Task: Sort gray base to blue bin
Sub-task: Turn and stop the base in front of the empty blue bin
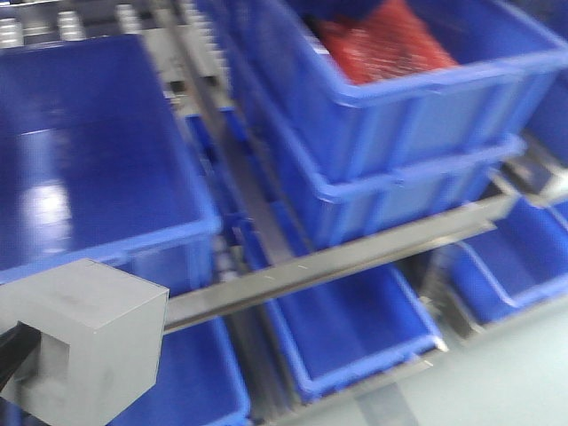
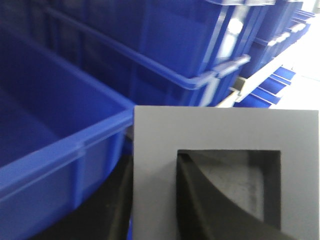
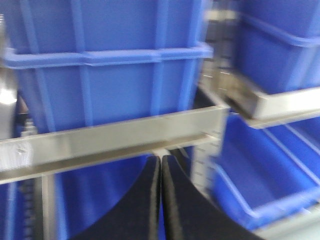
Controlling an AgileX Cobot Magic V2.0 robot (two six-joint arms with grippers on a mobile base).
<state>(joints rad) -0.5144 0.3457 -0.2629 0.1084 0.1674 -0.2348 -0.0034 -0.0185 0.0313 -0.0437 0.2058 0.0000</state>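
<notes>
The gray base (image 1: 80, 333) hangs at the lower left of the front view, a matte gray cube just in front of the large blue bin (image 1: 89, 160) and beside its front wall. In the left wrist view the gray base (image 2: 200, 130) fills the lower right, its square recess facing the camera. My left gripper (image 2: 152, 200) is shut on one wall of it, with one black finger (image 2: 210, 200) inside the recess and the other outside. The blue bin's rim (image 2: 75, 145) lies to the left. My right gripper (image 3: 160, 162) is shut with nothing in it, facing a metal rail.
Two stacked blue bins (image 1: 399, 133) sit on the right of the rack, the upper one holding something red (image 1: 382, 40). A metal shelf rail (image 1: 355, 257) runs across, with more blue bins (image 1: 355, 328) below it. Grey floor (image 1: 506, 382) lies at the lower right.
</notes>
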